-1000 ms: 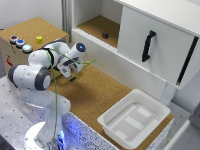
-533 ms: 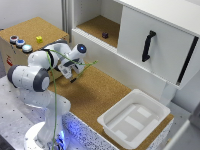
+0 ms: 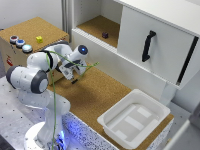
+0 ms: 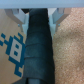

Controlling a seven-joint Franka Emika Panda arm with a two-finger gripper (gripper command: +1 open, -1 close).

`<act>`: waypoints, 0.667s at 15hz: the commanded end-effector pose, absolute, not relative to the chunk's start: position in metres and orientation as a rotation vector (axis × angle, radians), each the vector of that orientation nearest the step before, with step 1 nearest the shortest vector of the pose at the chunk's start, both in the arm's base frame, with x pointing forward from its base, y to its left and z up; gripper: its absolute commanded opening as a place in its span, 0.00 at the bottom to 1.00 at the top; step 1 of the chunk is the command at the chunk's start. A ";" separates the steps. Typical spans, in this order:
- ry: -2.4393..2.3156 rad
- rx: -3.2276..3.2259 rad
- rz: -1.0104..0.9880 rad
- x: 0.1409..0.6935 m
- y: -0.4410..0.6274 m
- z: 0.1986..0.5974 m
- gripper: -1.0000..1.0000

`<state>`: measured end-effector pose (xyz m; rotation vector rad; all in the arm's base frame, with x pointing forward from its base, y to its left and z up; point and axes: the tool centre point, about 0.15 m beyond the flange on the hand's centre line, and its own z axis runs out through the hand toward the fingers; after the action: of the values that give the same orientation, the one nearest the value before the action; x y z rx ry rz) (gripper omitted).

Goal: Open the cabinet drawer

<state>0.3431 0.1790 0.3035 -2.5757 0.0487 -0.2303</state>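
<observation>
The cabinet (image 3: 165, 20) is a large white unit at the exterior view's upper right. It has a cork-lined shelf recess (image 3: 97, 25) and a white front panel (image 3: 160, 47) with a black vertical handle (image 3: 147, 46). The panel looks closed. My gripper (image 3: 75, 76) hovers low over the cork tabletop at the exterior view's left, far from the handle, beside a cardboard box. In the wrist view the gripper (image 4: 39, 15) has its fingers (image 4: 21, 17) apart and holds nothing. A dark strip (image 4: 39, 55) runs beneath it, between printed cardboard (image 4: 12, 50) and cork (image 4: 70, 55).
A shallow white plastic tray (image 3: 152, 105) sits on the cork surface (image 3: 95, 97) at the front right. A cork-topped cardboard box (image 3: 45, 27) at the left carries small round items (image 3: 20, 43) and a yellow block (image 3: 39, 39). A small dark object (image 3: 105, 35) lies on the shelf.
</observation>
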 end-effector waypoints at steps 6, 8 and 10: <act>0.098 -2.551 -0.241 0.363 0.128 0.294 0.00; 0.122 -2.551 -0.251 0.362 0.121 0.295 0.00; 0.139 -2.557 -0.252 0.361 0.116 0.296 0.00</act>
<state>0.3453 0.1623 0.3034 -2.5743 0.0846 -0.2456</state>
